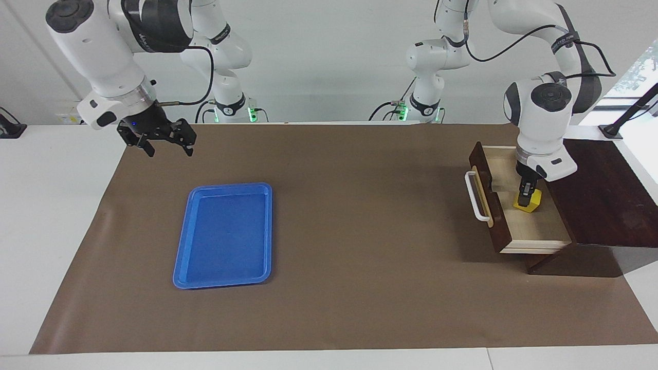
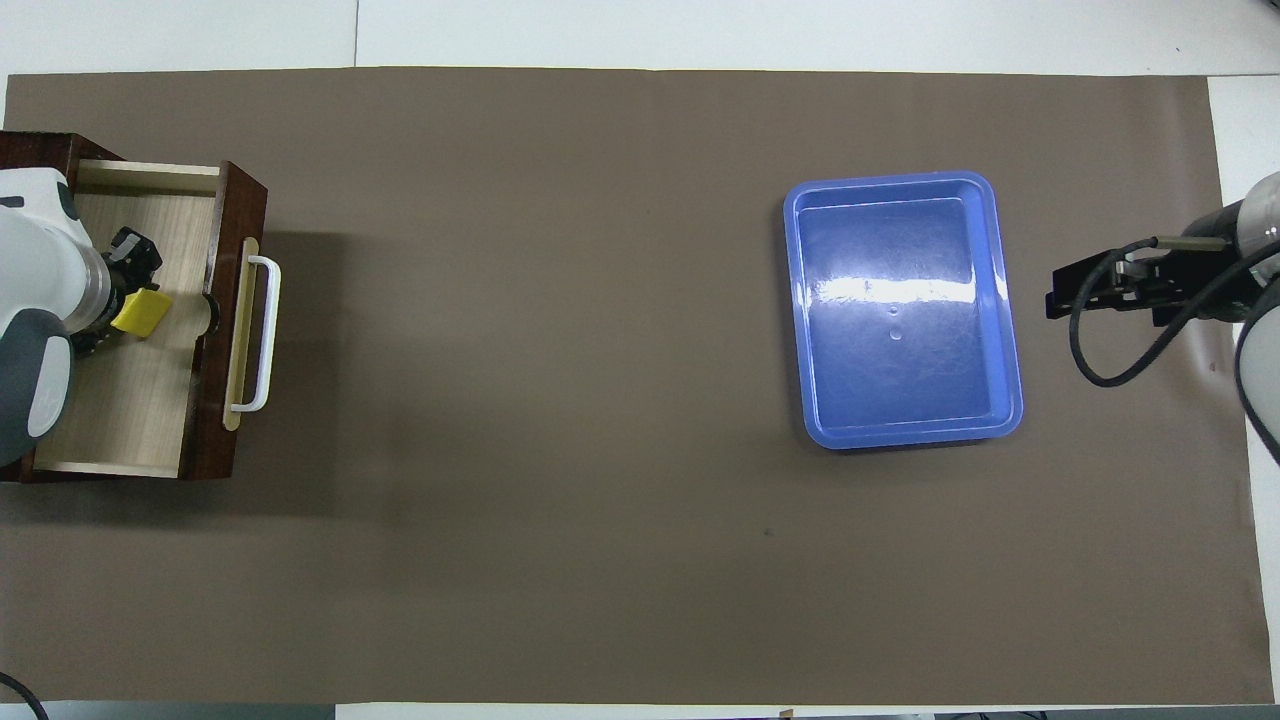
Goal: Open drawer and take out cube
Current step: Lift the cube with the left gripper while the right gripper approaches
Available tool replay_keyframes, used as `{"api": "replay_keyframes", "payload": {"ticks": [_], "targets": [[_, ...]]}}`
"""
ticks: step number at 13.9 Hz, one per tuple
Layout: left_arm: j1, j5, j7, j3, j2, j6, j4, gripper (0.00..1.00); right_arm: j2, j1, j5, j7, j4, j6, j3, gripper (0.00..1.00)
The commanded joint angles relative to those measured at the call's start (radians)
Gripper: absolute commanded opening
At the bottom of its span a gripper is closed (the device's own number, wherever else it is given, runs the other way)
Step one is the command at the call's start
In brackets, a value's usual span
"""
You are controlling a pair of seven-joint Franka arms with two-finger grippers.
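We count, item by item:

- Robot arms: two, each ending in one two-finger gripper: the left gripper [image 1: 525, 198] and the right gripper [image 1: 163, 145].
- Drawers: one drawer [image 1: 534, 231], pulled out of one dark wooden box [image 1: 606, 195].
- White bar handles: one handle [image 1: 475, 198] on the drawer front.
- Cubes: one yellow cube [image 1: 530, 201], inside the drawer.
- Trays: one blue plastic tray [image 1: 224, 235], nothing in it.
- Table coverings: one brown mat [image 1: 349, 246], spread over one white table [image 1: 46, 205].

We count nothing else loose on the mat.
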Motion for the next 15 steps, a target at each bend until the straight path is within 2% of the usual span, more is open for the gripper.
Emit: {"api": "replay_keyframes", "payload": {"ticks": [1, 2, 5, 6, 8, 9, 12, 15], "targets": [[-0.049, -0.015, -0.026, 0.003, 0.032, -0.080, 0.075, 0.00, -0.020, -0.005, 0.071, 0.196, -0.070, 0.046, 0.040, 1.00], [-0.059, -0.028, -0.040, 0.003, 0.032, -0.082, 0.075, 0.00, -0.016, -0.003, 0.100, 0.270, -0.087, 0.064, 0.048, 1.00], [-0.062, -0.034, -0.045, 0.003, 0.034, -0.111, 0.105, 0.00, 0.017, 0.091, 0.157, 0.542, -0.138, 0.158, 0.052, 1.00], [-0.062, -0.036, -0.043, 0.003, 0.043, -0.137, 0.133, 0.00, 0.032, 0.128, 0.177, 0.625, -0.144, 0.189, 0.052, 1.00], [-0.062, -0.036, -0.036, 0.000, 0.070, -0.241, 0.250, 0.00, 0.069, 0.183, 0.223, 0.765, -0.150, 0.245, 0.052, 1.00], [-0.062, -0.046, -0.034, 0.000, 0.077, -0.276, 0.290, 0.00, 0.080, 0.202, 0.255, 0.813, -0.152, 0.268, 0.052, 1.00], [-0.059, -0.059, -0.032, 0.000, 0.064, -0.289, 0.295, 0.00, 0.114, 0.237, 0.369, 0.934, -0.155, 0.318, 0.052, 1.00], [-0.055, -0.170, -0.037, 0.002, 0.069, -0.318, 0.343, 0.00, 0.117, 0.276, 0.467, 1.022, -0.191, 0.374, 0.052, 1.00]]}}
